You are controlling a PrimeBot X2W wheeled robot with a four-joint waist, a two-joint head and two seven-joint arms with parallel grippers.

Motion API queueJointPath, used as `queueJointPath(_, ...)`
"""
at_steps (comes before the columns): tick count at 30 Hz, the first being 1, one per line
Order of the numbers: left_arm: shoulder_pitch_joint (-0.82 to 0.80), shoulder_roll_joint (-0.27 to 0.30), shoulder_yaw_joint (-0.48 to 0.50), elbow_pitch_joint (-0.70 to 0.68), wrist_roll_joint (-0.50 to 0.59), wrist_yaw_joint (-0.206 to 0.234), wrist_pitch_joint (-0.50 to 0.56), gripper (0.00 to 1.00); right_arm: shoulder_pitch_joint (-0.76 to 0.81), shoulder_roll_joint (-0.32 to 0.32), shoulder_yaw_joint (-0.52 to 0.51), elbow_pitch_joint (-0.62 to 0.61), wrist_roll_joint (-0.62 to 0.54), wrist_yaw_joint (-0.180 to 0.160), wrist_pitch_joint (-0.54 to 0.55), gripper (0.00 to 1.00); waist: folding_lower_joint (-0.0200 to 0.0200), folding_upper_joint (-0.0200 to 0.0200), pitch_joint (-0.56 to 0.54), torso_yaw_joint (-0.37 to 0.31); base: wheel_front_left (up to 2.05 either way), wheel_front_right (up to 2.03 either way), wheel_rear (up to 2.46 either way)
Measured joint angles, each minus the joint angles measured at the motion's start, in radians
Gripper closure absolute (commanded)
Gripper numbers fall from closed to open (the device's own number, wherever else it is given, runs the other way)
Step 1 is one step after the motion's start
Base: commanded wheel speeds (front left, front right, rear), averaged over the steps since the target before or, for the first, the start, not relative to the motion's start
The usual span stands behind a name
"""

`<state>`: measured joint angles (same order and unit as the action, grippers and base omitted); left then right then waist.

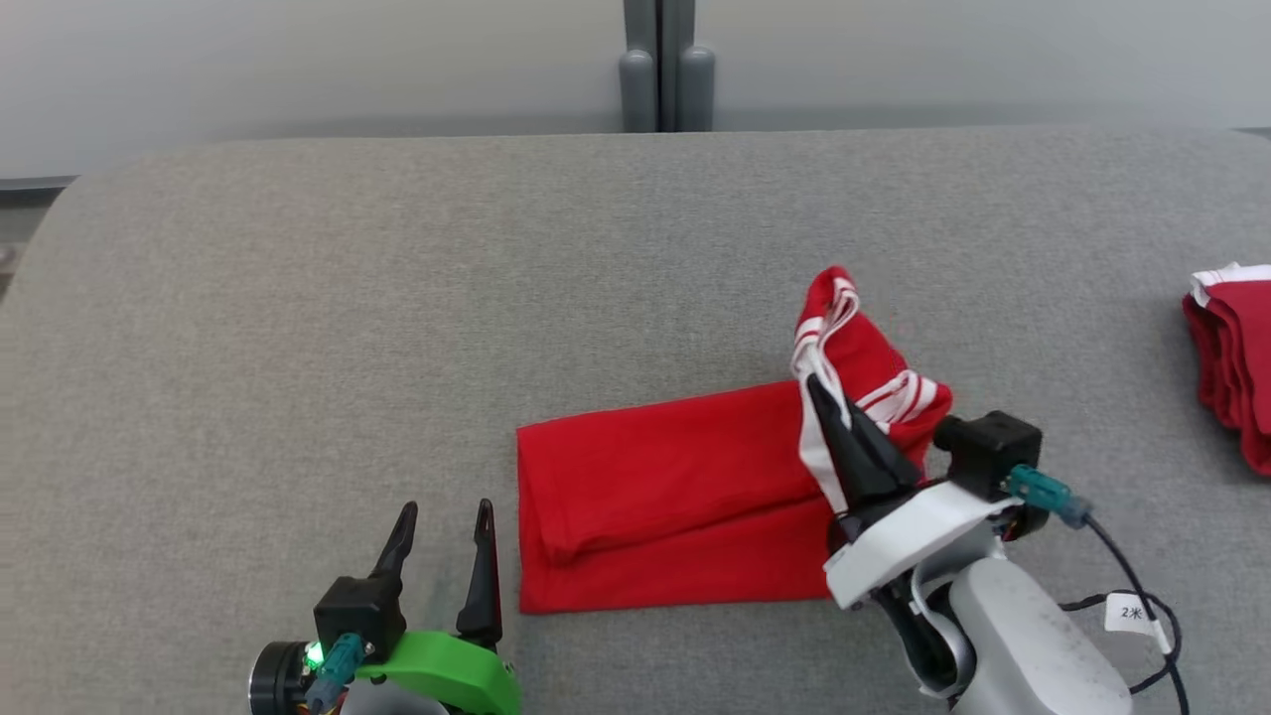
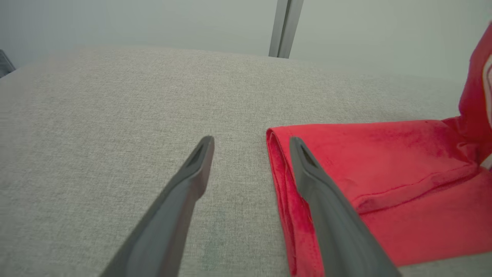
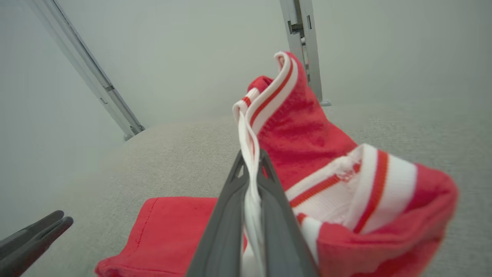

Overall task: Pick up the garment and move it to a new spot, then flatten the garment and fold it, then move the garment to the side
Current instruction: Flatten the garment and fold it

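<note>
The right hand (image 1: 820, 395) (image 3: 251, 163) is clenched on the shirt (image 1: 655, 497), its two fingers pinching a white strip of striped trim and holding that end raised off the desk (image 1: 298, 298). The lifted part bunches into a red peak with red-and-white bands, just above and beside the fingers. The remaining cloth lies folded flat on the desk, a long red slab stretching away from the right hand towards the left one.

The left hand (image 1: 445, 511) (image 2: 250, 140) is released, fingers spread and grasping nothing. It sits at the shirt's folded far end, with one finger over that edge in the left wrist view and the other over bare desk.

The desk is covered in grey woven fabric, rounded at its far corner. Beyond the shirt a pale wall (image 1: 298, 60) backs the desk, with a grey upright post (image 1: 665, 65) at its middle. Well apart from the shirt, past the right hand, a second red bundle (image 1: 1236, 357) with white trim lies at the desk's edge. A black cable (image 1: 1142, 586) with a small white tag hangs from the right wrist.
</note>
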<state>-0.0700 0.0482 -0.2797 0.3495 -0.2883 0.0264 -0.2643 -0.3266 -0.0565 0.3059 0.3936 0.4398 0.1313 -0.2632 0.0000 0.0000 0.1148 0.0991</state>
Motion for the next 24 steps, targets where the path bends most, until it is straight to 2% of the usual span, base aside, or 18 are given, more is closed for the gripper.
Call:
queueJointPath(11, 0.02, 0.0, -0.012, 0.014, 0.0, -0.004, 0.0, 0.0, -0.057, 0.007, 0.233, 0.04, 0.142, 0.0, 0.0, 1.0, 0.0, 0.0, -0.018, 0.133, 0.0, 0.0, 0.0)
queueJointPath(12, 0.02, 0.0, -0.014, 0.015, 0.0, -0.004, 0.0, 0.0, -0.064, 0.006, 0.253, 0.04, 0.155, 0.0, 0.0, 0.96, 0.0, 0.0, -0.019, 0.141, 0.0, 0.0, 0.0)
queueJointPath(13, 0.02, 0.0, -0.014, 0.015, 0.0, -0.004, 0.0, 0.0, -0.072, 0.007, 0.271, 0.04, 0.173, 0.0, 0.0, 0.54, 0.0, 0.0, -0.02, 0.15, 0.0, 0.0, 0.0)
queueJointPath(14, 0.02, 0.001, -0.015, 0.016, 0.0, -0.003, 0.0, 0.0, -0.08, 0.007, 0.291, 0.04, 0.188, 0.0, 0.0, 0.0, 0.0, 0.0, -0.021, 0.158, 0.0, 0.0, 0.0)
queueJointPath(19, 0.021, 0.001, -0.006, 0.014, 0.0, 0.004, 0.0, 0.0, -0.104, 0.009, 0.288, 0.032, 0.207, 0.0, 0.0, 0.0, 0.0, 0.0, -0.027, 0.163, 0.0, 0.0, 0.0)
queueJointPath(24, 0.021, 0.0, 0.02, 0.008, 0.004, 0.006, 0.0, 0.0, -0.095, 0.008, 0.152, 0.049, 0.097, 0.0, 0.0, 0.0, 0.0, 0.0, -0.032, 0.12, 0.0, 0.0, 0.0)
